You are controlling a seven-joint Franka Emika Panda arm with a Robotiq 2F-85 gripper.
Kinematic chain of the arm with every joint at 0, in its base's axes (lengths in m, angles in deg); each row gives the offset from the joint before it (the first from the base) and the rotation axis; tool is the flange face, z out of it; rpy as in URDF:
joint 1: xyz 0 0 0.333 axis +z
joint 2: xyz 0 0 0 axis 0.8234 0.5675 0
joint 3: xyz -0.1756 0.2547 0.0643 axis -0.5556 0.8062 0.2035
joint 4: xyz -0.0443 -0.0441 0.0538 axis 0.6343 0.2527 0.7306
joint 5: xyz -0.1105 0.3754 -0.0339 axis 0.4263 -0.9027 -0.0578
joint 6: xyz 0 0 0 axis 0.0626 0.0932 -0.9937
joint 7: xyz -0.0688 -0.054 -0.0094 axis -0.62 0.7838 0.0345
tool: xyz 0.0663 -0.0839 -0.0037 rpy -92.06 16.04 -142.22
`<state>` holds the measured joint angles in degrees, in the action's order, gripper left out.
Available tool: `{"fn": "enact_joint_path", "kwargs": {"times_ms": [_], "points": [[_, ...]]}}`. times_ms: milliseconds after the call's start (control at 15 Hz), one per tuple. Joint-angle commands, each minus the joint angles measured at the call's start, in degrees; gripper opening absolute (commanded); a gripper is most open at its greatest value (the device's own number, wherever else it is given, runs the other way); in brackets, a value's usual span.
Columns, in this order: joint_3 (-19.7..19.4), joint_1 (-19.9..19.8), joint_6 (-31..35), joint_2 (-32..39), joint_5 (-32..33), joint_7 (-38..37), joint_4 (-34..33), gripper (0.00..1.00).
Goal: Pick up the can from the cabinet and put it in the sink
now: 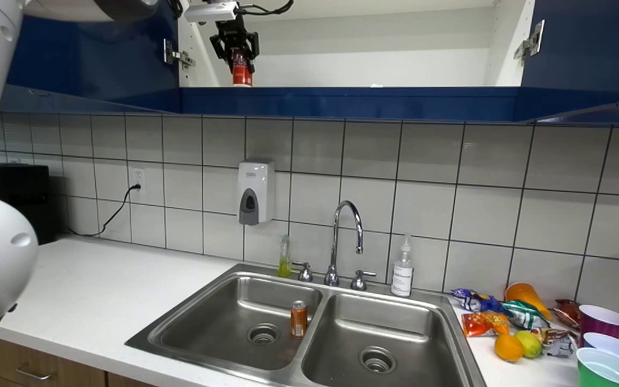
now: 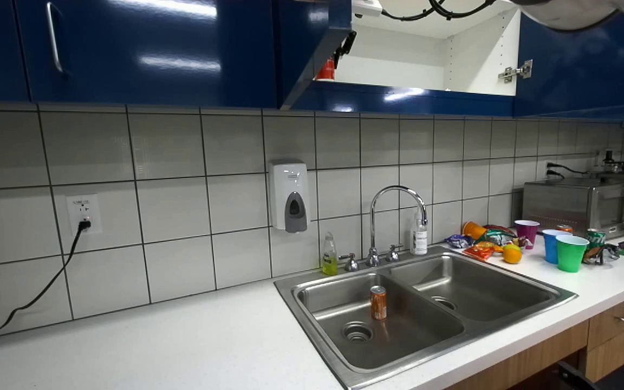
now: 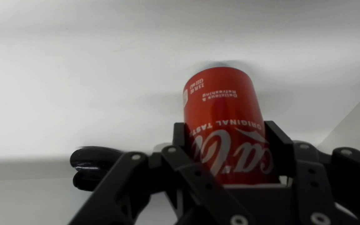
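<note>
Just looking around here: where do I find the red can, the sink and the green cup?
Red can (image 3: 224,109): wrist view, on its printed side.
Sink (image 1: 210,328): in an exterior view, on the bare floor of one basin.
Green cup (image 2: 571,254): in an exterior view, on its outer wall.

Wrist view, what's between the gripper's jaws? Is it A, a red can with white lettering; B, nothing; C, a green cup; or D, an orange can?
A: in the wrist view the gripper has its jaws against both sides of a red can, whose white lettering stands upside down in that picture.
</note>
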<state>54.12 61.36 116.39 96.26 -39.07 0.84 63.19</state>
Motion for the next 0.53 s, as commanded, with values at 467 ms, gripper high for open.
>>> {"fn": "enact_joint_path", "kwargs": {"times_ms": [467], "points": [[-0.4, 0.2, -0.6, -5.7, 0.8, -2.4, 5.7, 0.38]]}}
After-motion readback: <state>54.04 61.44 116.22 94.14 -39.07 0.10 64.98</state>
